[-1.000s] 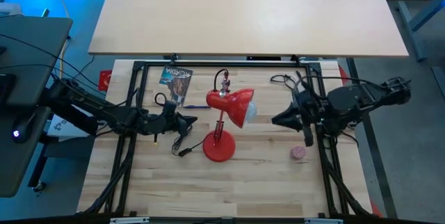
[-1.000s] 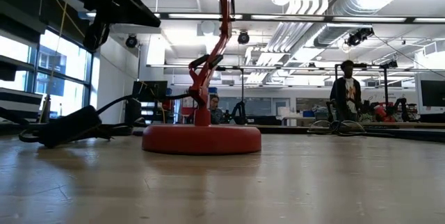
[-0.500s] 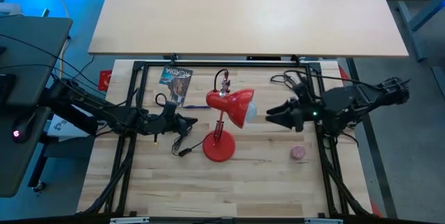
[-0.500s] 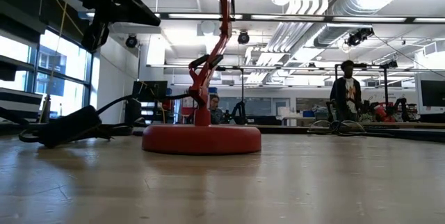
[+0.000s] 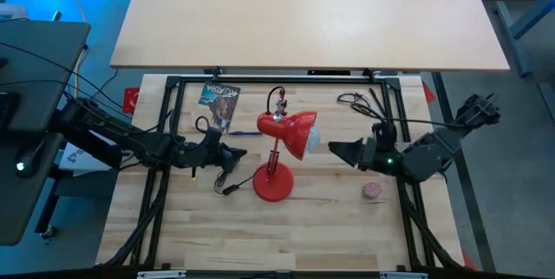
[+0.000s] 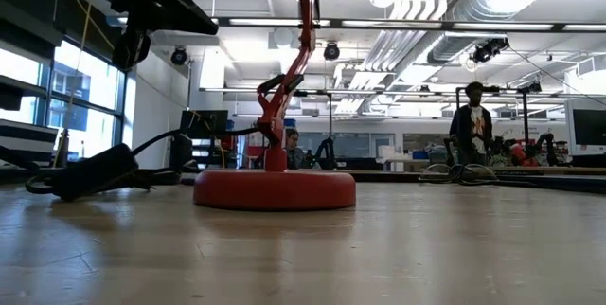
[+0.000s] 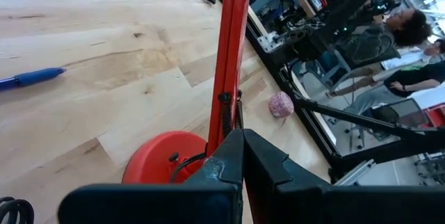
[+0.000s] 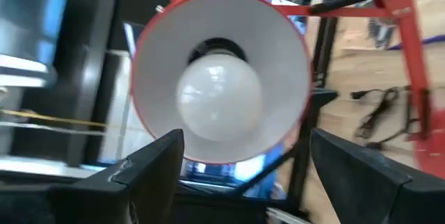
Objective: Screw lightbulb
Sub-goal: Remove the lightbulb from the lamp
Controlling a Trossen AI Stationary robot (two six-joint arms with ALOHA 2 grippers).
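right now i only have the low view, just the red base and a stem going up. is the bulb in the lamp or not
Observer: Yes. In the right wrist view the lightbulb sits inside the red lamp's shade.
Operator: is the right gripper holding it
Observer: No. The right gripper is open, its fingers apart in front of the shade, with the bulb clear of them.
Operator: where's the left one
Observer: The left gripper is shut, close by the lamp's stem above the base.
Operator: anything loose on the table
Observer: A pink ball lies on the wood near the right arm.
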